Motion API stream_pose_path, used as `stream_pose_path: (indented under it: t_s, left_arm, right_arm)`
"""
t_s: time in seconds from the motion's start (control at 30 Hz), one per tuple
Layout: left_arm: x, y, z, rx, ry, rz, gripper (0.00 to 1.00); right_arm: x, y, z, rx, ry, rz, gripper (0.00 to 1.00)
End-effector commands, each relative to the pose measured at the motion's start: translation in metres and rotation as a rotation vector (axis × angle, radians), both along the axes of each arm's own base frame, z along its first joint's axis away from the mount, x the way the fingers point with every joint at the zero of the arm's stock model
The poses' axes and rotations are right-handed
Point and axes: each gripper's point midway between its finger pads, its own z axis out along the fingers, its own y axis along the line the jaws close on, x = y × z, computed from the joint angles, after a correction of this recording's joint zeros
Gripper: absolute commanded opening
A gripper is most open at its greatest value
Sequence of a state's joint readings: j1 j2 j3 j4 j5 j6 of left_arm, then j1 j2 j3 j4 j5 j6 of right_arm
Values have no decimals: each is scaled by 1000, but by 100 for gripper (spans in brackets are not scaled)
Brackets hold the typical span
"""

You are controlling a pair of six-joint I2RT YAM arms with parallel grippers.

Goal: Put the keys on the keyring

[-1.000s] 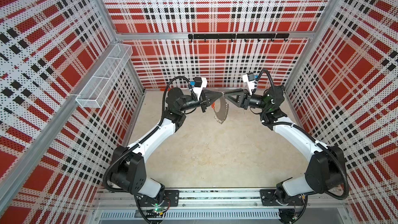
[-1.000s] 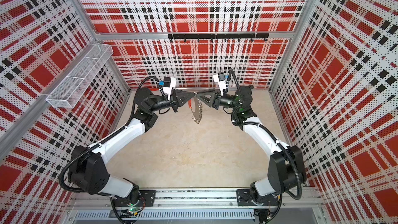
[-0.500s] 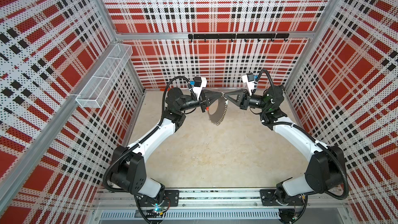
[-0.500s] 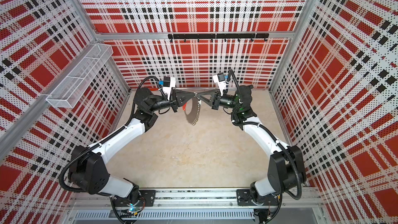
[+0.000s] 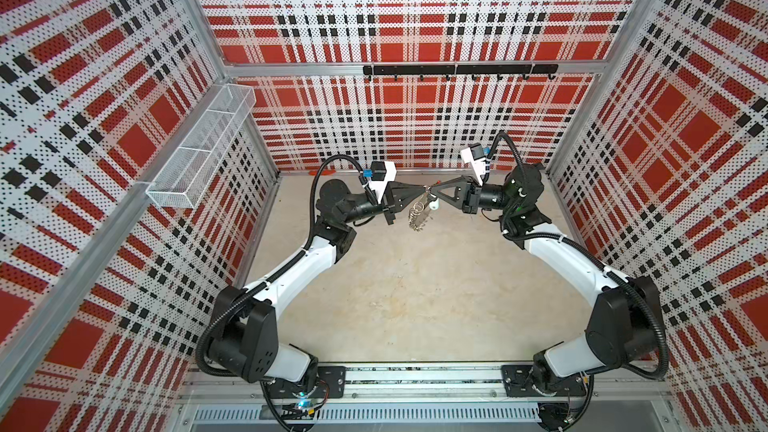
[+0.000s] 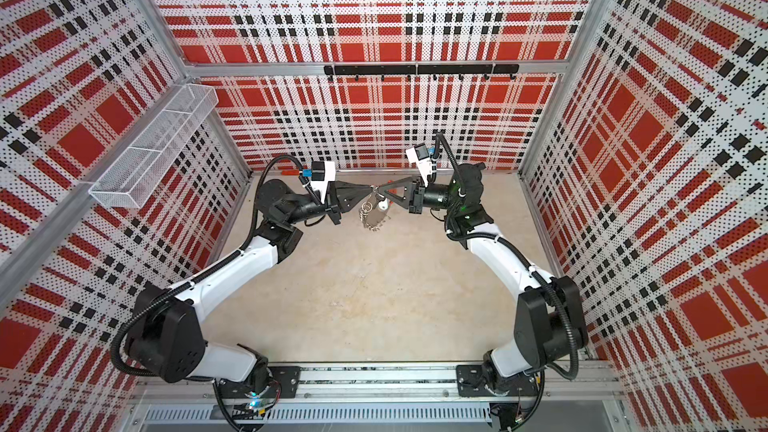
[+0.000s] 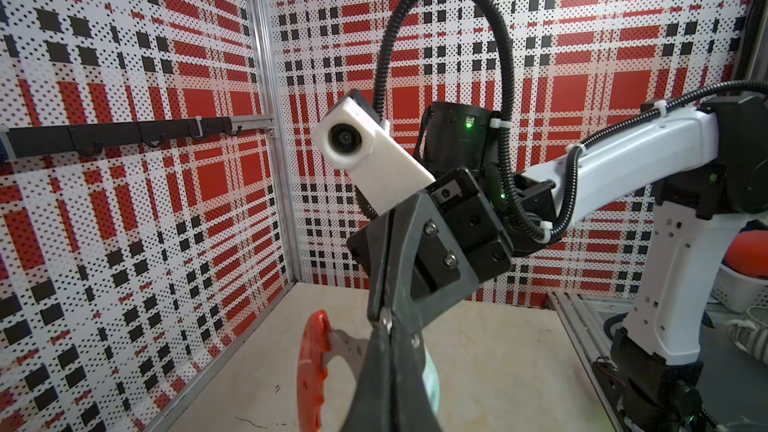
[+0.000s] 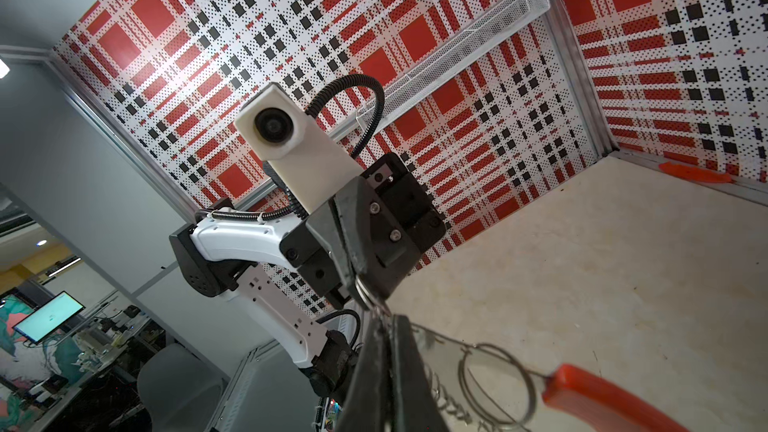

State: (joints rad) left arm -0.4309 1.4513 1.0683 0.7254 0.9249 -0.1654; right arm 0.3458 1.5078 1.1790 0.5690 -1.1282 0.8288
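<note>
My left gripper point(image 5: 423, 190) and right gripper point(image 5: 433, 192) meet tip to tip above the back of the floor, both shut. Under the tips hangs the keyring point(image 5: 417, 214), a thin wire loop fringed with small wire rings, seen nearly edge-on. The keys show only as a pale tag point(image 5: 433, 204) hanging beside the ring under the right tip; the metal keys themselves are too small to make out. In the right wrist view the left tip pinches a small silvery ring point(image 8: 363, 290), and the wire loop point(image 8: 494, 380) runs from my right fingers point(image 8: 399, 367) to an orange plastic piece point(image 8: 590, 392).
A white mesh basket point(image 5: 199, 151) hangs on the left wall. A black hook rail point(image 5: 457, 70) runs along the back wall. An orange object point(image 8: 694, 172) lies at the foot of the back wall. Patterned walls close three sides.
My right gripper has shut at the top of the hanging ring. The ring has turned from broadside to nearly edge-on, and the pale tag now shows. The left gripper stayed shut.
</note>
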Motion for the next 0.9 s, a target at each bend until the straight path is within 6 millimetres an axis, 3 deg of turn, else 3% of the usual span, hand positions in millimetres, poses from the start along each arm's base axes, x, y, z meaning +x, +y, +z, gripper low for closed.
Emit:
stream_pose_path:
  t_s: [0.0, 0.1, 0.23, 0.43, 0.67, 0.87]
  left_arm:
    - [-24, 2, 30, -51, -147, -32, 0]
    - [-24, 2, 32, -67, -147, -42, 0]
    - [-24, 2, 31, -78, -137, -50, 0]
    - [-24, 3, 30, -90, -118, -59, 0]
    - [-24, 3, 31, -101, -100, -67, 0]
    - [-24, -1, 32, -121, -64, -104, 0]
  right_arm:
    - [4, 4, -1, -5, 25, 4, 7]
    - [4, 7, -3, -9, 28, 1, 12]
    - [2, 5, -1, -20, 21, -9, 27]
    - [7, -6, -1, -107, -35, -126, 40]
    - [14, -33, 16, -122, -142, -302, 42]
    - [3, -30, 24, -78, -181, -262, 45]
